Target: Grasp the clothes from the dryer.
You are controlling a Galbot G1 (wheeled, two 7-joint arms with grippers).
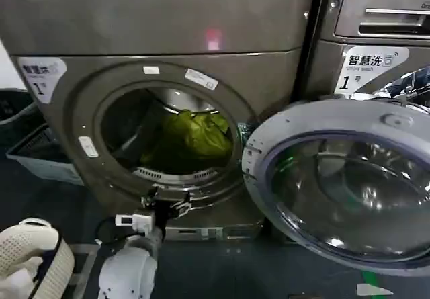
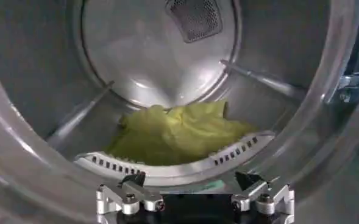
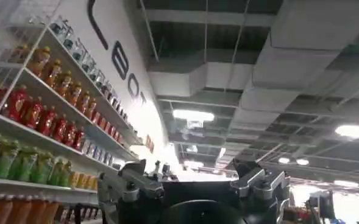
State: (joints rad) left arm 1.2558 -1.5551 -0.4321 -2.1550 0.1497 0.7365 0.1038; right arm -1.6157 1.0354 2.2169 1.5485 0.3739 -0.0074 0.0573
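Where drum curves, crumpled soft clothes point(image 2: 179, 131), left pincer point(image 2: 194, 182) spread

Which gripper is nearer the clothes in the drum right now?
Left. The left gripper sits open at the drum's lower lip, just outside the clothes. The right gripper is turned toward store shelves and ceiling.

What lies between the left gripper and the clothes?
In the left wrist view, only the drum's perforated front lip lies between the open left gripper and the clothes.

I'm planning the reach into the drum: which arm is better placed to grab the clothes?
Left. The left gripper is open at the dryer mouth, facing the clothes. The right gripper points at the ceiling.
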